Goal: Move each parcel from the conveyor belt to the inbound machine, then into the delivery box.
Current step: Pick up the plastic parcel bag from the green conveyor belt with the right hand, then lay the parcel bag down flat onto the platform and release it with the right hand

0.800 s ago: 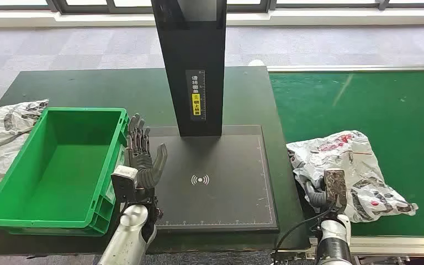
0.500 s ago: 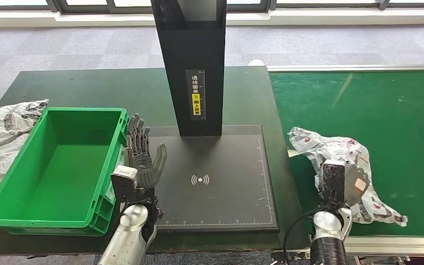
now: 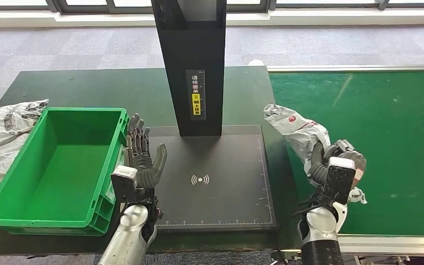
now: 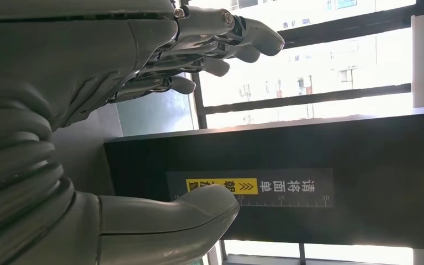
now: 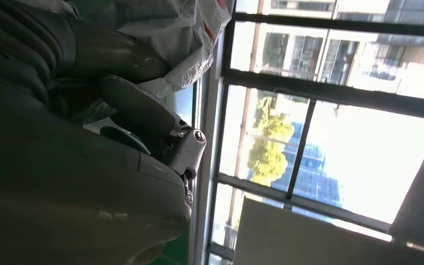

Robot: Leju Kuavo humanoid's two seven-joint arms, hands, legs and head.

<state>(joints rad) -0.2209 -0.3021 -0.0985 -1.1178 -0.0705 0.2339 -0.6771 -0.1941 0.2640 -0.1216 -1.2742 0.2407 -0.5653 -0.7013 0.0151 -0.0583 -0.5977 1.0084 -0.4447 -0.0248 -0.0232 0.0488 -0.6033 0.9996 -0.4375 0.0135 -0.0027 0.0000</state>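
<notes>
On the black upright column (image 3: 190, 66) before me I read a label (image 3: 198, 93) of Chinese characters, with a yellow strip and a ruler marked 20 and 30, while the scan pad (image 3: 215, 176) bears a white wireless-wave sign (image 3: 200, 179)

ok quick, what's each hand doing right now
Left hand: open, holding nothing, beside the green box.
Right hand: gripping the parcel, lifted off the belt.

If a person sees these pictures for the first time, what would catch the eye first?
Probably the crumpled white parcel that the right hand grips, raised above the edge of the green conveyor belt. Next, the bright green delivery box at the far left, and the tall black column of the inbound machine in the middle.
</notes>
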